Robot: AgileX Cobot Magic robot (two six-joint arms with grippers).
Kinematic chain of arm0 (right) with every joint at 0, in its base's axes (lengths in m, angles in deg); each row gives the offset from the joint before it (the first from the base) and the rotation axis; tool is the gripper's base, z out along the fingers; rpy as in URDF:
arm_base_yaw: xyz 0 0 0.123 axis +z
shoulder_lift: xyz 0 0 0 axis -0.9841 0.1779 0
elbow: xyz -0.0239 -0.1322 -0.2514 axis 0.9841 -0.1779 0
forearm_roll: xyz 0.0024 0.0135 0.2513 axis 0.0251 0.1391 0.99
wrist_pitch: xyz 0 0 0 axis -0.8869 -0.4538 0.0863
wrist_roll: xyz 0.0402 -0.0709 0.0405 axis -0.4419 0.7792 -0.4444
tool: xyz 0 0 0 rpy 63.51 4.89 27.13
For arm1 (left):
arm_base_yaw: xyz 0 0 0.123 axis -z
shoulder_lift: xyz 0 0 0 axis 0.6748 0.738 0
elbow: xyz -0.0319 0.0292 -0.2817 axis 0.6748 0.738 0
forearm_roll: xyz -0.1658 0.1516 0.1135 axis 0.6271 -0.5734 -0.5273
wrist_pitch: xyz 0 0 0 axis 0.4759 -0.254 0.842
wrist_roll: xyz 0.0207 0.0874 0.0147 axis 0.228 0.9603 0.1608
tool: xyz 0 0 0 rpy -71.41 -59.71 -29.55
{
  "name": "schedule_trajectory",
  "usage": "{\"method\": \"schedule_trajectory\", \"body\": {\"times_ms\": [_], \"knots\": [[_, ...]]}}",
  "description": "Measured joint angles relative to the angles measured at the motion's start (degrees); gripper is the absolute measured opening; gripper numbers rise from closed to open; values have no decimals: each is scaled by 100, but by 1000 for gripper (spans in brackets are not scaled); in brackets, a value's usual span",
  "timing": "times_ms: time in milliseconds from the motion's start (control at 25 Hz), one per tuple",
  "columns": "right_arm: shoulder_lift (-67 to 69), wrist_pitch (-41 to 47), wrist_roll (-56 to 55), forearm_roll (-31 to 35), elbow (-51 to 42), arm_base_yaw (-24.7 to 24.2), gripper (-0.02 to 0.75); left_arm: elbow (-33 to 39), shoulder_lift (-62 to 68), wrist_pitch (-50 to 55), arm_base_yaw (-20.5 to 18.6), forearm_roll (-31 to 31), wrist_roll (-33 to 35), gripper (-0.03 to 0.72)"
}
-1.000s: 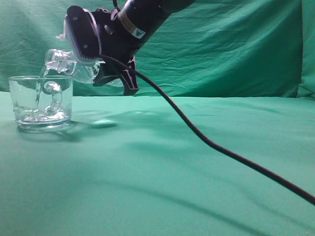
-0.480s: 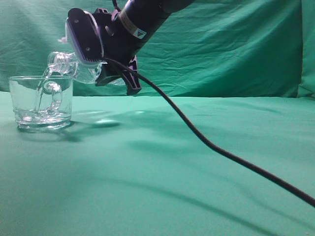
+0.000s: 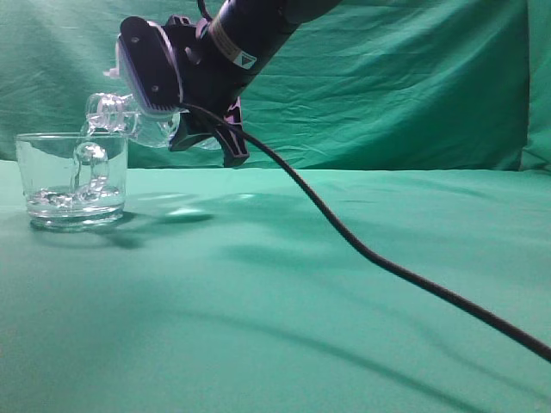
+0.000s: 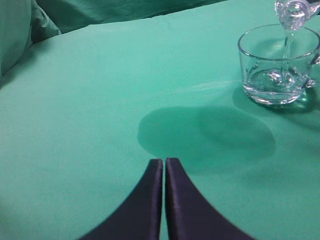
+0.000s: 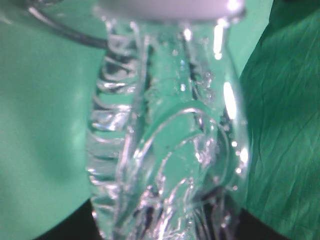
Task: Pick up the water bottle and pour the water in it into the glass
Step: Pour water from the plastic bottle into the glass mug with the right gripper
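The right gripper (image 3: 185, 129) clamps the water bottle (image 3: 129, 120) and holds it tipped over, neck pointing left and slightly down, above the glass (image 3: 72, 179). In the exterior view the bottle's threaded, capless mouth sits just over the right part of the mug's rim, and most of the bottle's body is hidden behind the wrist camera housing (image 3: 148, 65) and the dark arm (image 3: 250, 26). The right wrist view is filled by the ribbed clear bottle (image 5: 165, 150), blurred and very close; the fingers themselves are barely seen there, only dark shapes at the lower corners, but the bottle is firmly pinned between them.

The mug stands upright at the far left of the green cloth-covered surface (image 3: 301, 327), its looped handle facing the exterior camera. A shallow layer of water (image 3: 73, 200) lies in its thick base. From the left wrist view a thin stream falls from the bottle mouth (image 4: 295, 10) into the mug (image 4: 277, 65), stirring the water (image 4: 274, 79) at the bottom.

The left gripper (image 4: 164, 165) hovers low over the bare cloth, near and to the left of the mug, well apart from it; its fingers (image 4: 147, 200) are pressed together with nothing between them. A black cable (image 3: 387, 262) trails from the right arm across the surface to the right.
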Motion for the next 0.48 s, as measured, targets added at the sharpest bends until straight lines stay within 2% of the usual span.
{"method": "schedule_trajectory", "body": {"times_ms": [480], "knots": [[0,0,-193,-13,0,12,290,0,0,0,0,0,0,0]]}}
